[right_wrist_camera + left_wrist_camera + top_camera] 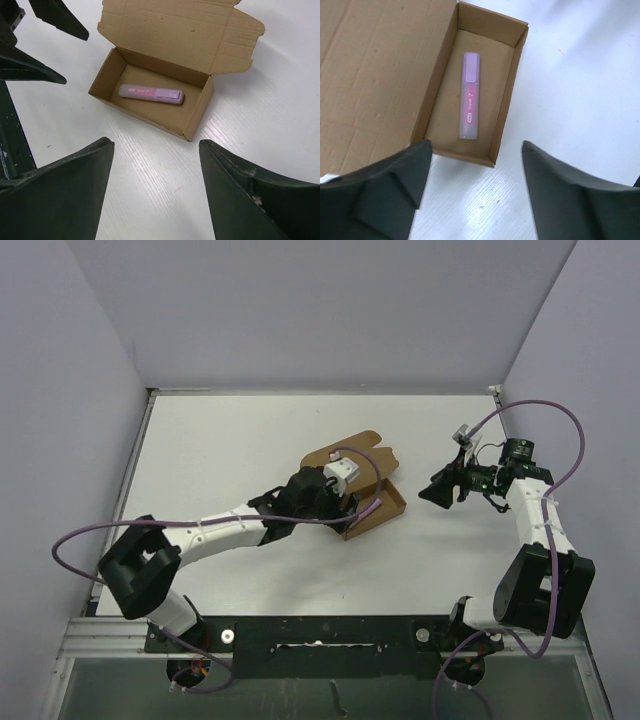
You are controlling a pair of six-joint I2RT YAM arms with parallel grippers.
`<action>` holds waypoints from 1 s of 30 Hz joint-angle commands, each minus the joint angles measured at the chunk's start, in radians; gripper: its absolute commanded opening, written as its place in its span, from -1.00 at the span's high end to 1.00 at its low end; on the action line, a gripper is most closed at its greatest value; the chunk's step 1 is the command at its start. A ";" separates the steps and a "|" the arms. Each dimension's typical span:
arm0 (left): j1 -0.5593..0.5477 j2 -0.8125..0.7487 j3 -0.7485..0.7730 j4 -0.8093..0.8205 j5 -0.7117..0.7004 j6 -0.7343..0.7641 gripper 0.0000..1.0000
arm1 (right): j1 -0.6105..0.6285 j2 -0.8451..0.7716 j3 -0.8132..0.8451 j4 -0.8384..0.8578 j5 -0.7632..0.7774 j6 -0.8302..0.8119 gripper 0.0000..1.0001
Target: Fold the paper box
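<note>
The paper box (385,502) is a small brown cardboard carton standing open at mid-table, its lid (350,448) laid back flat. In the left wrist view the box (509,90) holds a purple highlighter (470,97), with the lid (375,75) spread to the left. My left gripper (476,150) is open and empty, hovering just before the box's near short end; it also shows in the top view (338,505). My right gripper (156,145) is open and empty, apart from the box (140,114), highlighter (151,93) and lid (185,32). In the top view it (432,492) is right of the box.
The white table (250,440) is enclosed by pale walls at the back and both sides. Purple cables (540,405) loop from both arms. A black base rail (320,630) runs along the near edge. The left gripper's fingers (30,67) show at the right wrist view's top left.
</note>
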 commanded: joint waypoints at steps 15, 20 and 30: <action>0.435 -0.402 -0.515 0.448 0.338 -0.342 -0.96 | 0.034 -0.132 0.041 0.030 -0.075 -0.008 -0.41; 0.570 -0.240 -0.522 0.683 0.581 -0.577 -0.95 | 0.178 -0.055 0.136 -0.032 -0.015 -0.025 -0.40; 0.593 0.082 -0.374 0.829 0.647 -0.707 -0.56 | 0.149 -0.064 0.032 0.034 -0.098 0.006 -0.40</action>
